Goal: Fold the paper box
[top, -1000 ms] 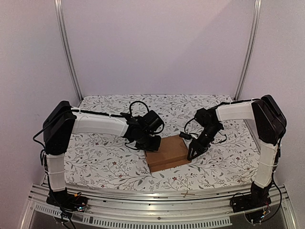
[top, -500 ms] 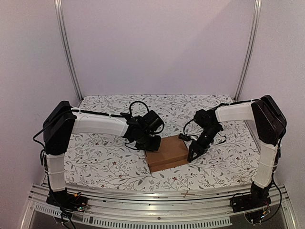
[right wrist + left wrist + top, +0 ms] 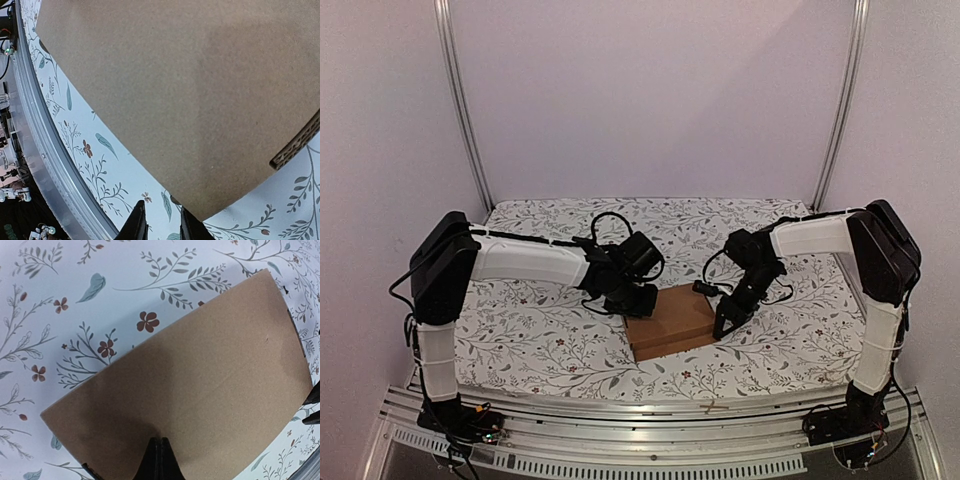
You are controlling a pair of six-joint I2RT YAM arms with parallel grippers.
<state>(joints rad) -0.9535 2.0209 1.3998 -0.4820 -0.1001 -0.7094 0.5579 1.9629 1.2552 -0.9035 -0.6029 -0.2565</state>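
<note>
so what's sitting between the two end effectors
The paper box. In the top external view it lies flat between the left end effector and the right end effector, with nothing else there.

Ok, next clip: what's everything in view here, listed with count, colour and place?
box: one, brown cardboard, lying flat mid-table between the claws
tablecloth: one, white with a floral print, covering the table
posts: two, silver, upright at the far corners
rail: one, silver, along the near edge
left arm: one, white and black, left side
right arm: one, white and black, right side
left claw: black, shut, over the box top
right claw: black, open, beside the box's corner
</note>
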